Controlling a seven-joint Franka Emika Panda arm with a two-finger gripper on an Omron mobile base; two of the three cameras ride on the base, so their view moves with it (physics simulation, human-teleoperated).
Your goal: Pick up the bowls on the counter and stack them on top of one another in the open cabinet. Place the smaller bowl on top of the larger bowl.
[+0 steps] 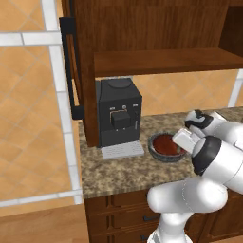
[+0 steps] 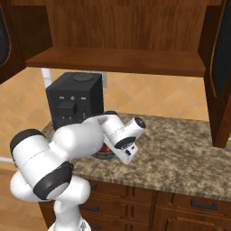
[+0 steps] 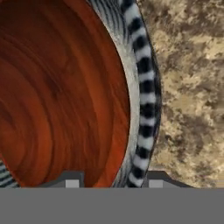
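We see the small glossy reddish-brown round bowl (image 1: 166,144) already sitting inside the wide dark grey ribbed bowl (image 1: 163,154), the 2 nested on the brown-and-beige speckled granite-look desk (image 1: 118,171), just beside the black boxy coffee machine (image 1: 118,111). The dark brown wooden wall cabinet (image 1: 161,59) stands open above, its plank shelf bare.

In the hand view the tool (image 3: 110,183) hangs close over the rims, its 2 dark tips set 1 over the reddish bowl's (image 3: 57,87) inside and 1 outside the striped rim of the grey bowl (image 3: 142,87), over the desk (image 3: 188,87). So we judge the jaws fairly wide and holding nothing yet, straddling both walls together.

We judge both bowls stiff, hard and glazed, hence slippery and liable to chip. Pinching both rims at once could lift the pair as 1, but the inner bowl may slide or tip; a firm, level grip at the rim seems wisest.
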